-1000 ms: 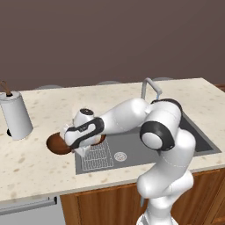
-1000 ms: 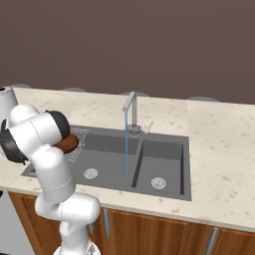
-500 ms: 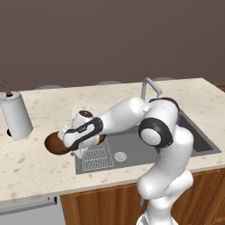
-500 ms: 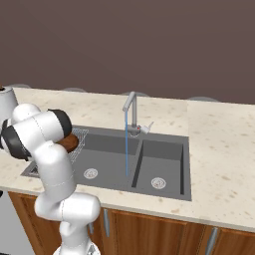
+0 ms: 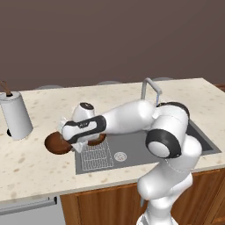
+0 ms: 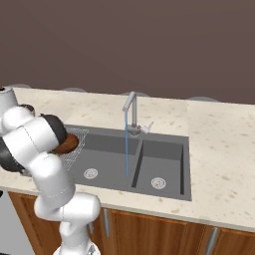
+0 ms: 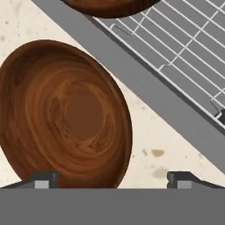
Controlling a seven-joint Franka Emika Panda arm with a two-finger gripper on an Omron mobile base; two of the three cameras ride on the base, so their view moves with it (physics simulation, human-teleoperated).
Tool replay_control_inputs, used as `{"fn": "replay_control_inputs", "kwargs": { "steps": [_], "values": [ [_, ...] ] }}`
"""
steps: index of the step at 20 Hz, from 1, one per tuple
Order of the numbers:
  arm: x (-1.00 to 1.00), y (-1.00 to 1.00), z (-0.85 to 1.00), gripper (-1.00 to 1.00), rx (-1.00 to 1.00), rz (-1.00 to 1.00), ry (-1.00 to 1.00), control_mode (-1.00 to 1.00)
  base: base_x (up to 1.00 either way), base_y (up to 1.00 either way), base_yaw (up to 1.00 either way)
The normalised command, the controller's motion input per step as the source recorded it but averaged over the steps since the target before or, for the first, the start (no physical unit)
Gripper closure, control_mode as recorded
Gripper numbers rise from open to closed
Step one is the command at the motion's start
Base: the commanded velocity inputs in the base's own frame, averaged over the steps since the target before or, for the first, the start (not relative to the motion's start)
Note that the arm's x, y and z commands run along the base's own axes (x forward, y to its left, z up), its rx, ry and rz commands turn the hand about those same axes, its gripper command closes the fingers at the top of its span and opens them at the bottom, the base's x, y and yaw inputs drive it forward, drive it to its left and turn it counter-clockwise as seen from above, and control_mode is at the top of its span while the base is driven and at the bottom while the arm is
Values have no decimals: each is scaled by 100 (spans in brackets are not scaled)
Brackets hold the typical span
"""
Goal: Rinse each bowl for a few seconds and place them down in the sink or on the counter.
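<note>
We see a beige speckled counter point(image 5: 39, 160) against a dark brown wall point(image 5: 110, 39). Our tool point(image 7: 113, 178) hangs with jaws wide, holding nothing, over one wooden bowl point(image 7: 66, 114) lying on the counter beside the dark grey sink point(image 6: 164, 149). A second bowl point(image 7: 110, 6) sits at the wire grid point(image 7: 176, 48). Water runs from the faucet point(image 6: 129, 102).

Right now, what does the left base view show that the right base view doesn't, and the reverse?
Left base view: a shallow reddish-brown wooden bowl lying on the beige speckled counter just left of the dark grey sink.
Right base view: the right basin's round drain.
Both: a tall white cylinder, counter, sink, faucet, a thin blue stream of water, and a second wooden bowl at the wire grid.
</note>
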Motion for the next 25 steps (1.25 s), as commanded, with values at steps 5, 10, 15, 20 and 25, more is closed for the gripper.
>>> {"fn": "replay_control_inputs", "kwargs": {
  "steps": [5,10,15,20,25],
  "values": [
    [-44,-22,99,-100,1,0,-8,-100,0,0,0],
    [-77,-58,100,-100,4,0,-10,-100,0,0,0],
    [-96,-77,100,-100,6,0,-10,-100,0,0,0],
    [-100,-84,100,-100,6,0,-9,-100,0,0,0],
    [-100,-88,100,-100,3,0,-10,-100,0,0,0]
  ]
}}
